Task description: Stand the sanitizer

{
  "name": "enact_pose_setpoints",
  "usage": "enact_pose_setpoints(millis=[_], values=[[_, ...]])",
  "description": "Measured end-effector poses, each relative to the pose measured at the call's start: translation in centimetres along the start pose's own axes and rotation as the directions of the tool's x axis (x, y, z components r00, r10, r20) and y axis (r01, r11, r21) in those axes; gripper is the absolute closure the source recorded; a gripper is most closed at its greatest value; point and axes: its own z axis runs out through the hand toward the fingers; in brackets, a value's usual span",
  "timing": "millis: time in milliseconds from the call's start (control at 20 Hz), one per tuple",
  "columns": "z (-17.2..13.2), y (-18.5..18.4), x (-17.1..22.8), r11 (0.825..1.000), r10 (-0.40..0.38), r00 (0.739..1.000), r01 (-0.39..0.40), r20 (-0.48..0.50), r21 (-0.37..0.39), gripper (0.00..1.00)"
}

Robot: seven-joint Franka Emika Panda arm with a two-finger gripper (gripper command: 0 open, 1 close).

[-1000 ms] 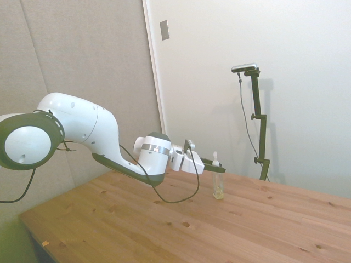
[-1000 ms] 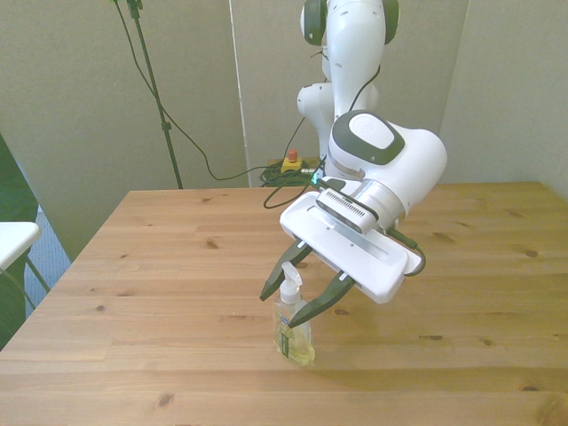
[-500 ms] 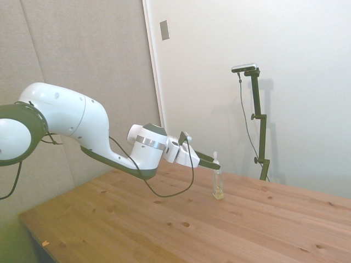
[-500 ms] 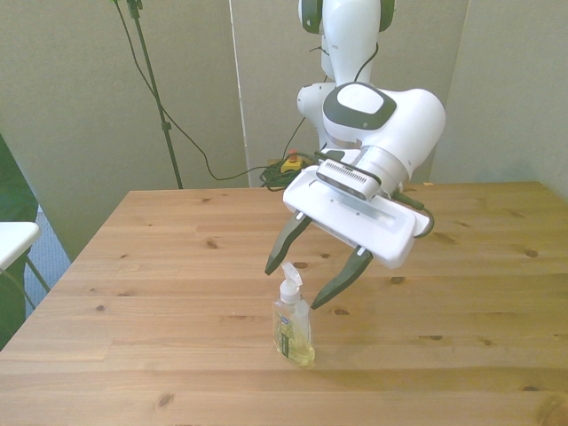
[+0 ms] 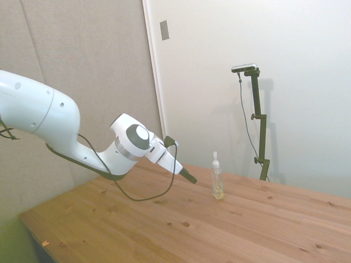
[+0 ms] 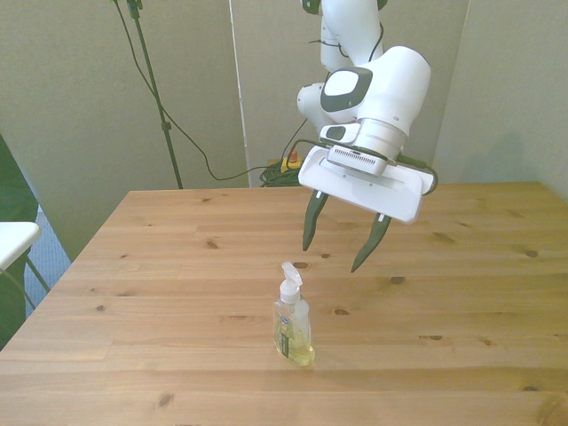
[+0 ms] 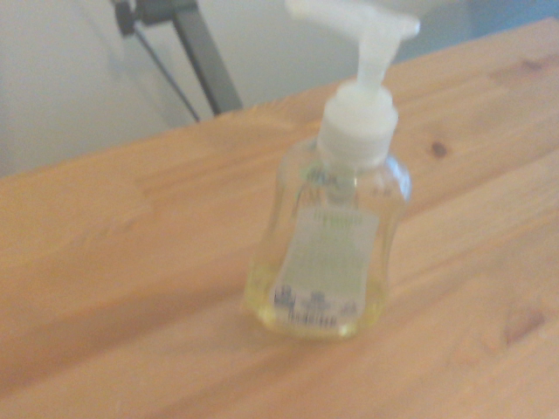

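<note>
The sanitizer [image 6: 292,325] stands upright on the wooden table [image 6: 160,293], a small clear bottle with a white pump, a pale label and yellowish liquid. It also shows in the side view [image 5: 218,178] and fills the wrist view [image 7: 330,236]. My gripper [image 6: 339,249] hangs open above and behind the bottle, clear of it, with nothing between its dark fingers [image 6: 310,224]. Seen from the side, the gripper [image 5: 190,177] sits to the left of the bottle, apart from it.
The table's near edge [image 6: 266,417] is well in front of the bottle, out of the front view. Cables and a small red-and-yellow box [image 6: 290,162] sit by the robot's base beyond the far edge.
The gripper, open around the bottle's pump a second ago, has drawn back away from it. The bottle stays standing in the same spot.
</note>
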Motion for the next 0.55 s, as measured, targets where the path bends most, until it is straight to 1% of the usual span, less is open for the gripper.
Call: enact_pose_setpoints(millis=[150, 300, 450, 550], values=[[-0.9, 1.6, -1.3, 0.997, -0.061, 0.993, 0.065, 0.105, -0.036, 0.00], [-1.9, 2.3, -2.2, 0.988, -0.124, 0.970, 0.141, 0.207, -0.069, 0.00], [-3.2, 2.9, -2.3, 0.967, -0.195, 0.930, 0.236, 0.310, -0.097, 0.00], [-4.5, 3.7, -1.7, 0.942, -0.256, 0.885, 0.319, 0.388, -0.107, 0.00]])
